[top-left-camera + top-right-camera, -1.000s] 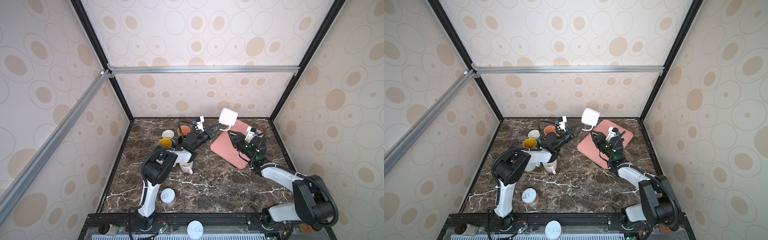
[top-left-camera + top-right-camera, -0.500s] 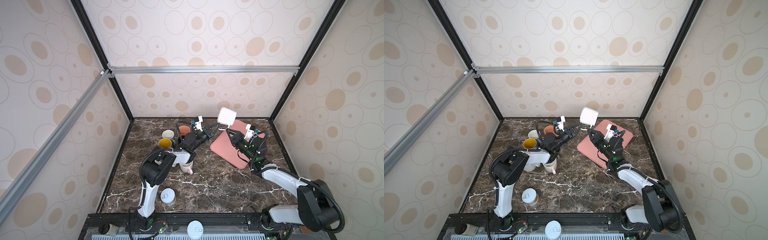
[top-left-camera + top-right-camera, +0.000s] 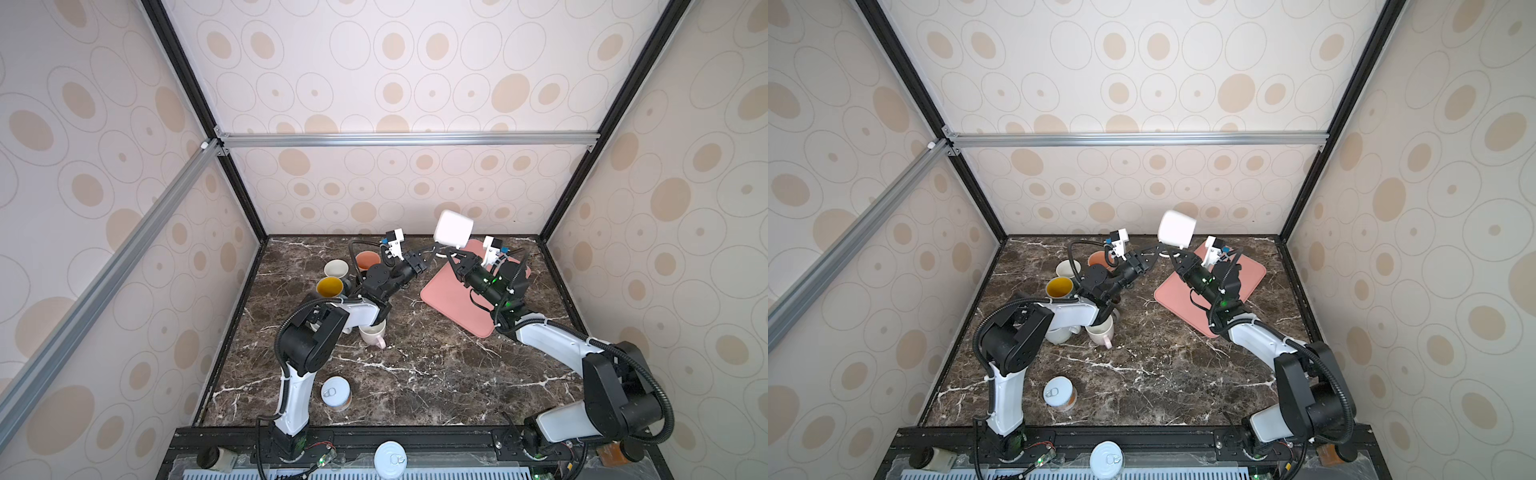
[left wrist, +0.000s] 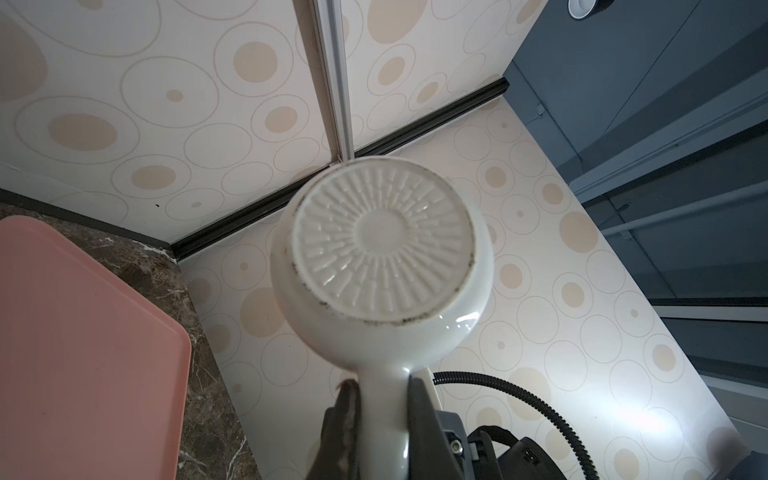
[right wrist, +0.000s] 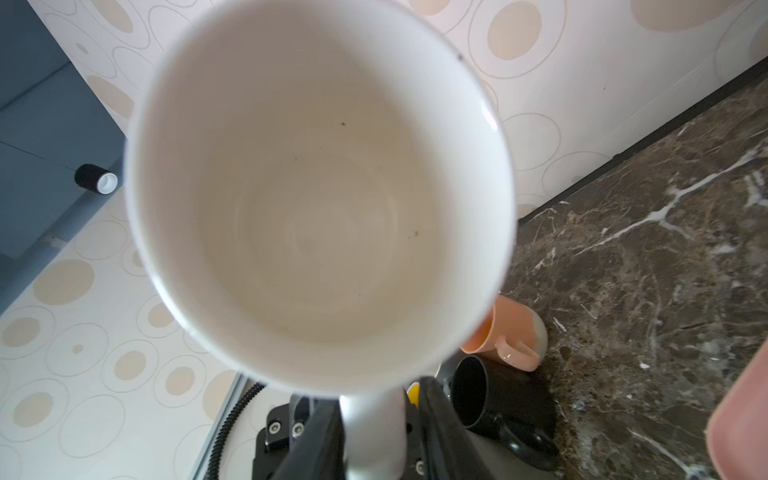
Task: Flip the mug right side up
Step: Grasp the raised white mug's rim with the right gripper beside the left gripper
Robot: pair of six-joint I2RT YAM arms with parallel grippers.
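Standing nearest, on the black front rail, is a white-lidded can [image 3: 390,457]. Past it lies a dark marbled worktop [image 3: 415,374], with a second can [image 3: 336,392] upright near its front left. Further back on the left, partly under the left arm, sits a cluster of cups with their mouths up: a cream cup with a pink handle [image 3: 374,332], a yellow-lined cup [image 3: 330,286], a pale cup [image 3: 336,268] and an orange cup [image 3: 368,259]. The right wrist view also shows a black cup [image 5: 490,395] beside the orange one. Right of the middle, a pink tray [image 3: 446,305] lies flat. Farthest back, between the two arms, the white mug [image 3: 453,227] is held in the air, clear of the worktop. It is tipped roughly onto its side. Its long axis slants, with the ribbed base facing up and left, toward the left arm, and the open mouth facing down and right, toward the right arm. Its handle points downward. The left claw [image 3: 437,248] is clenched on that handle. The right claw [image 3: 451,255] has a finger on either side of the same handle, just beside the left claw; it is closing but not yet gripping.
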